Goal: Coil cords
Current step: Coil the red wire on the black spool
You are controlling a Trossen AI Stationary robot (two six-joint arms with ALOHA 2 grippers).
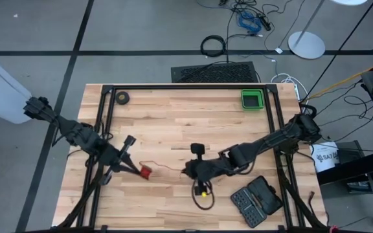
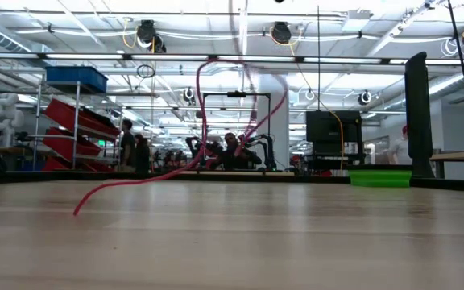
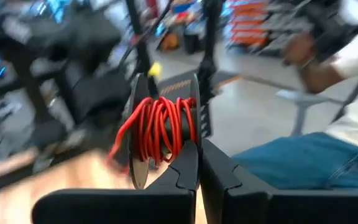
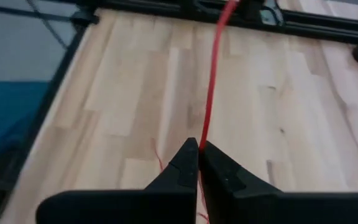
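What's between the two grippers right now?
High view: only thin red wire over bare table, running from the left gripper toward the right gripper.

The cords [image 3: 160,127] are seen as thin red wire wound in several turns around a dark flat spool. One strand hangs slack over the wooden boards, and a dark loop is left near the table's front edge.

the right gripper [image 4: 198,149], its two dark fingers pressed together, pinches a thin red wire [image 4: 214,74] that hangs slack over the pale wooden plank table [image 4: 129,87] toward a black metal frame rail [image 4: 166,12].
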